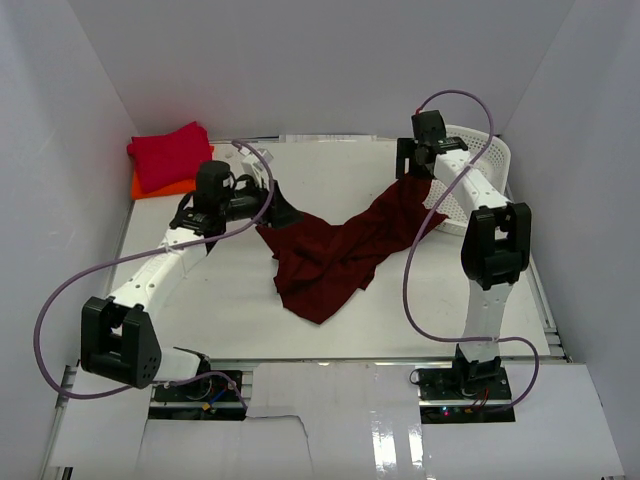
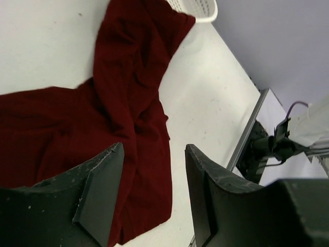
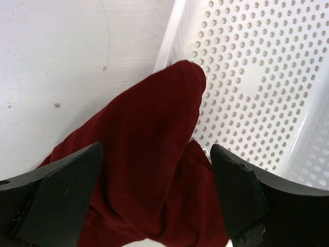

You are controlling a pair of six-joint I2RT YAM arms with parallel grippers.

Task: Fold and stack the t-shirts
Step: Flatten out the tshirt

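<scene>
**Hovering over a crumpled dark maroon cloth t-shirt (image 1: 335,250), both grippers unclenched**

Sprawled in a loose V across the middle of the white table (image 1: 240,310), the maroon shirt is wrinkled and unfolded. One arm of the V runs toward the left robot arm. The other stretches to the far right, up to the white perforated plastic basket (image 1: 482,158).

The left gripper (image 2: 154,190) hangs above the left part of the shirt. Its two dark fingers (image 2: 103,190) stand apart with nothing pinched between them. Seen from its wrist, maroon cloth (image 2: 123,92) and bare table show through the gap. The basket's rim (image 2: 198,7) peeks in at the top of that view, where the shirt's far end meets it.

The right gripper (image 3: 154,195) is at the shirt's far right end with its jaws spread wide. A rounded hump of maroon cloth (image 3: 149,139) rises between the fingers (image 3: 67,190) and presses against the basket's wall (image 3: 257,77). The fingers are not clamped on it.

In the far left corner of the table, well apart from the maroon shirt, a folded bright crimson red cloth t-shirt (image 1: 170,152) lies on top of an orange cloth t-shirt (image 1: 148,186). Only an edge of the orange one shows from under it.
</scene>
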